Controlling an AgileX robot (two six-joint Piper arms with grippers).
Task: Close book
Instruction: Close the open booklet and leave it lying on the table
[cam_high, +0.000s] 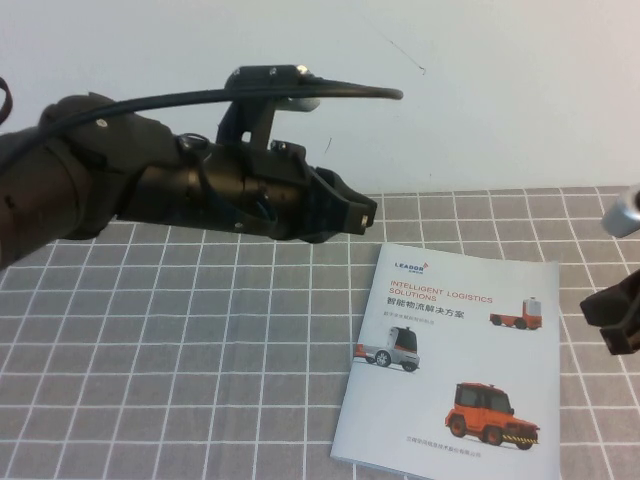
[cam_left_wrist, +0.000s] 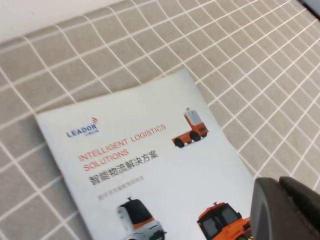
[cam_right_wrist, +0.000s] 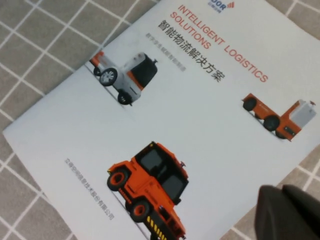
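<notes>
White glossy book (cam_high: 450, 350), closed, front cover up, lying flat on the grey checked tabletop (cam_high: 150, 380) in the lower right-centre of the high view and turned slightly clockwise against the grid. No page is raised and no edge lifted, so the closing looks done; that is probably why neither arm touches it. The cover carries a blue-and-red logo, the red title "INTELLIGENT LOGISTICS SOLUTIONS", a line of Chinese text, and three vehicle photos: an orange flatbed, a white-and-grey shuttle and an orange tractor. It looks thin and soft-bound, more a brochure.

Left gripper (cam_high: 355, 212) hangs in the air at upper centre, just above and beside the book's top left corner, clear of it; can't tell its opening. Right gripper (cam_high: 612, 320) sits at the right edge of frame, just beside the book's right edge, not touching; opening can't tell either.
</notes>
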